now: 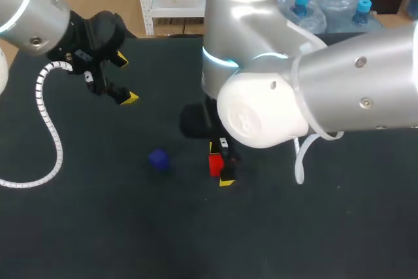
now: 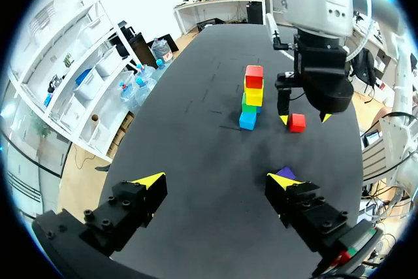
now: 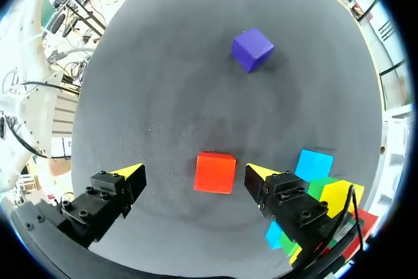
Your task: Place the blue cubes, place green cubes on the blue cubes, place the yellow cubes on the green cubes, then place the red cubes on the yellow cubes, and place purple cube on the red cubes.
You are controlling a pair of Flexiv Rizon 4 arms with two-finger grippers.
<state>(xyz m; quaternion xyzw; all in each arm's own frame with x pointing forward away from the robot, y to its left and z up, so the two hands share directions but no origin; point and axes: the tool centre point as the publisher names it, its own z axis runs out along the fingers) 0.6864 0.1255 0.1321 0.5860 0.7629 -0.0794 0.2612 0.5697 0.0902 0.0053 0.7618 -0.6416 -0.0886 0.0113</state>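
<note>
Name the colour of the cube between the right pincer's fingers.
Red cube; clearest in right wrist view.

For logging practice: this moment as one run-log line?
left gripper open, empty | right gripper open, straddling loose red cube | four-colour cube stack beside | purple cube on black table

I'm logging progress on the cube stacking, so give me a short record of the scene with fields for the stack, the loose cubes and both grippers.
stack, bottom to top: blue cube, green cube, yellow cube, red cube
loose red cube: on the black table, between the right gripper's open fingers, untouched
purple cube: on the table, apart from the stack
right gripper: open, down around the loose red cube
left gripper: open, empty
</note>
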